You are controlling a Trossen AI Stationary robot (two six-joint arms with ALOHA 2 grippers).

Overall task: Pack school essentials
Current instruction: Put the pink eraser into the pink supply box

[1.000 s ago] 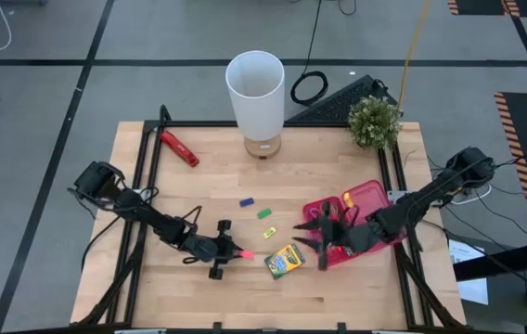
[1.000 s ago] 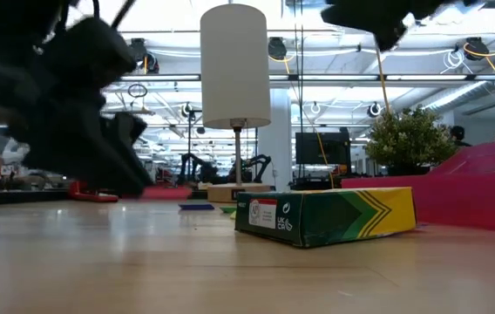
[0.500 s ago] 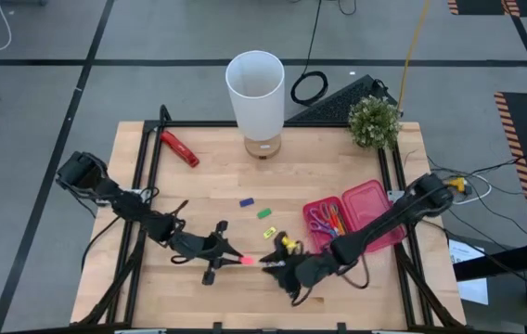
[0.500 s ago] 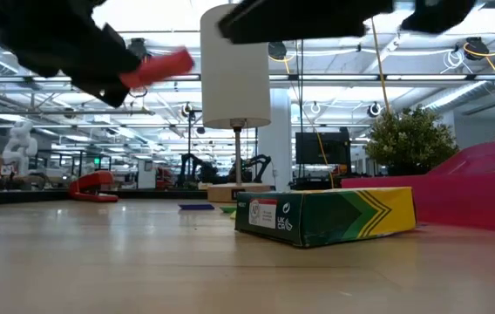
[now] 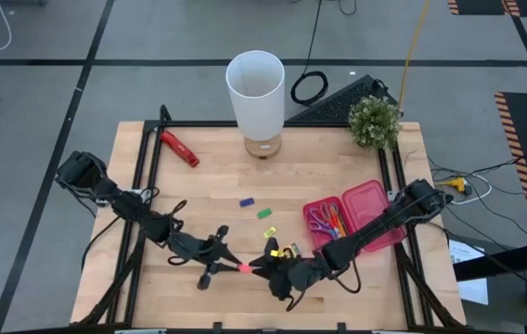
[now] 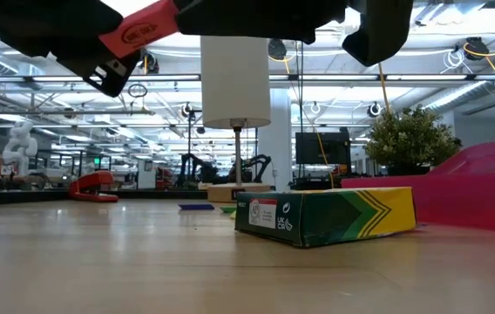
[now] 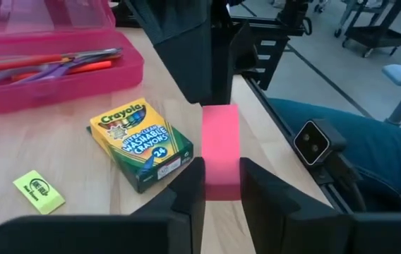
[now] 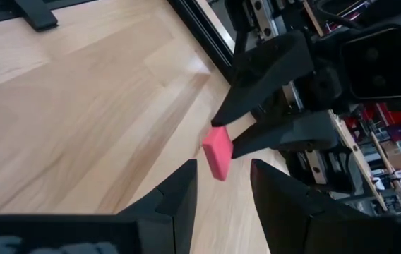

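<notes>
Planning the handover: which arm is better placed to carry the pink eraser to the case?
Right. Its open gripper faces the pink eraser held by the left gripper, and its arm reaches back beside the pink case.

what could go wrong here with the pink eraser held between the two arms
The left gripper pinches the pink eraser by one end only, above the table; a nudge from the open right gripper closing in could knock it free.

The two grippers are nearly tip to tip, so they might collide.

A dropped eraser could land near the table edge, beside the crayon box.
</notes>
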